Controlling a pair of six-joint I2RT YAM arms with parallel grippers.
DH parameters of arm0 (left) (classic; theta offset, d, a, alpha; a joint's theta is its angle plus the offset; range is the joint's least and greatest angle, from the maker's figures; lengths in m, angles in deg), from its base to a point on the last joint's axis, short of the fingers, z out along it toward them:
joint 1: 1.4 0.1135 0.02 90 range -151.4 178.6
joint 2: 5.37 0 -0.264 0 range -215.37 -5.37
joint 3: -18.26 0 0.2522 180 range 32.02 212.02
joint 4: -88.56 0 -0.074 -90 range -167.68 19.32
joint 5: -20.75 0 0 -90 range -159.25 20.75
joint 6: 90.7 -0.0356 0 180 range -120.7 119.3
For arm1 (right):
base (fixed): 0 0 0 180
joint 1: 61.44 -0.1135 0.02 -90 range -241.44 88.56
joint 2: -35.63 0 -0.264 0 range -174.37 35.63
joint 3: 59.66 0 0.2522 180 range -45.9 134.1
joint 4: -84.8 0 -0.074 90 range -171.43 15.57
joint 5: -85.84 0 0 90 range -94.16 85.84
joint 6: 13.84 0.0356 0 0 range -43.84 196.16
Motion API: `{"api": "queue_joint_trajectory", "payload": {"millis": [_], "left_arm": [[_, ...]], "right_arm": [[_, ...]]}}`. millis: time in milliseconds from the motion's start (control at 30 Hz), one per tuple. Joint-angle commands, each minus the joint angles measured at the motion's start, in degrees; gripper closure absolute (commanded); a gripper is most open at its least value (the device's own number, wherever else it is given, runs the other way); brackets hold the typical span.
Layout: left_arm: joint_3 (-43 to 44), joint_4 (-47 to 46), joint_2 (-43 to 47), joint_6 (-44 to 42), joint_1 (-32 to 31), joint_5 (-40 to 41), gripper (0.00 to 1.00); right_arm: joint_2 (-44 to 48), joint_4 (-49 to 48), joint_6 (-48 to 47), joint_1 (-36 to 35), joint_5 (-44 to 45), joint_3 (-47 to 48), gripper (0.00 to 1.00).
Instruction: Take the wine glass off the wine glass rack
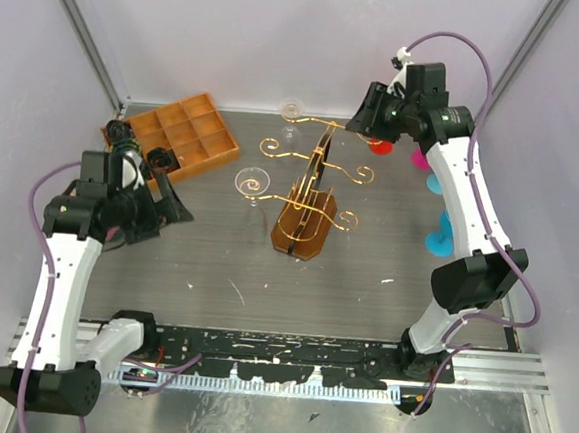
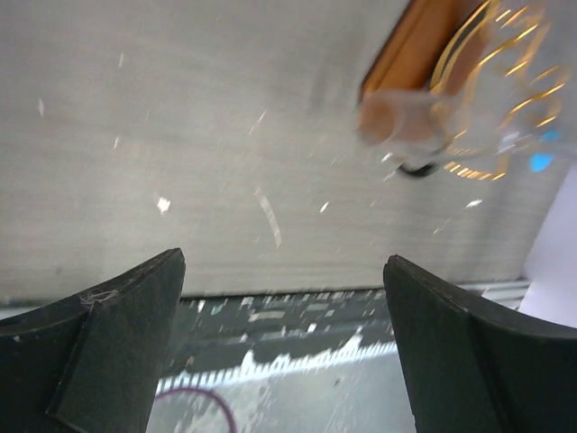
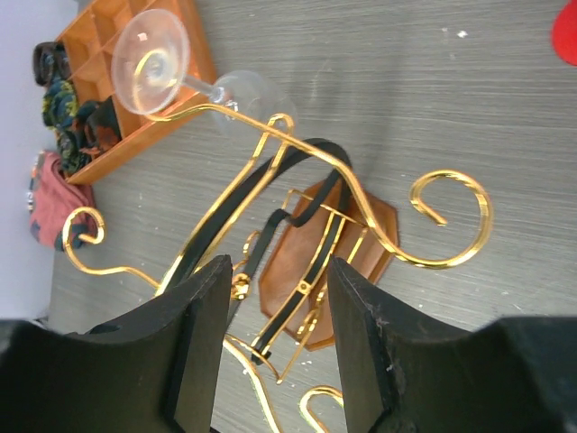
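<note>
Overhead view: bright, even, diffuse light; faint soft shadows on table; sharp edge to edge. Left wrist view: heavy motion blur, wine glass rack smeared, table washed out pale. Right wrist view: crisp; bright glints along gold wire; wine glass foot catching glare.

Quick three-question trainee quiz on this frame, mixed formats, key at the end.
1. True or false: the left claw is shut on a glass.
2. The orange tray lies: A) far left, B) far right, C) beside the arm bases.
3. What hangs from a gold arm of the rack?
Key: 1 false, it is open and empty; 2 A; 3 a wine glass.
</note>
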Motion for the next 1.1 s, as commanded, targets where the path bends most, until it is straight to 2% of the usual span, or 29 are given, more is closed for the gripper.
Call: {"api": "queue_joint_trajectory", "payload": {"millis": [0,133,267,333,467,733,833,1067], "left_arm": [[9.3,-13.6,-3.6,4.5,0.2,-0.5,0.01],[17.2,-22.1,-12.6,8.1,0.2,-2.8,0.08],[24.4,-32.0,-25.6,13.5,0.2,-6.7,0.12],[29.7,-34.0,-32.9,15.0,-0.1,-9.6,0.16],[42.3,-33.0,-45.8,15.6,-3.3,-12.2,0.19],[70.8,-26.3,-66.6,13.8,-9.3,-13.4,0.15],[71.9,-29.6,-69.2,15.3,-10.8,-13.7,0.17],[77.4,-29.0,-75.0,14.3,-14.8,-11.2,0.23]], "right_arm": [[2.6,-4.7,1.9,-3.1,-1.8,2.0,0.47],[3.2,-5.4,2.2,-3.6,-2.0,1.2,0.47],[2.3,-3.9,1.2,-3.6,-1.8,3.8,0.48],[1.8,-3.0,0.8,-3.7,-1.6,5.5,0.48],[1.7,-2.1,0.2,-3.6,-2.0,7.8,0.47],[5.4,-1.9,-0.7,-3.5,0.0,5.8,0.44],[5.7,-0.8,-1.1,-2.9,0.0,6.0,0.44],[7.6,0.1,-1.4,-2.1,-1.7,6.4,0.43]]}}
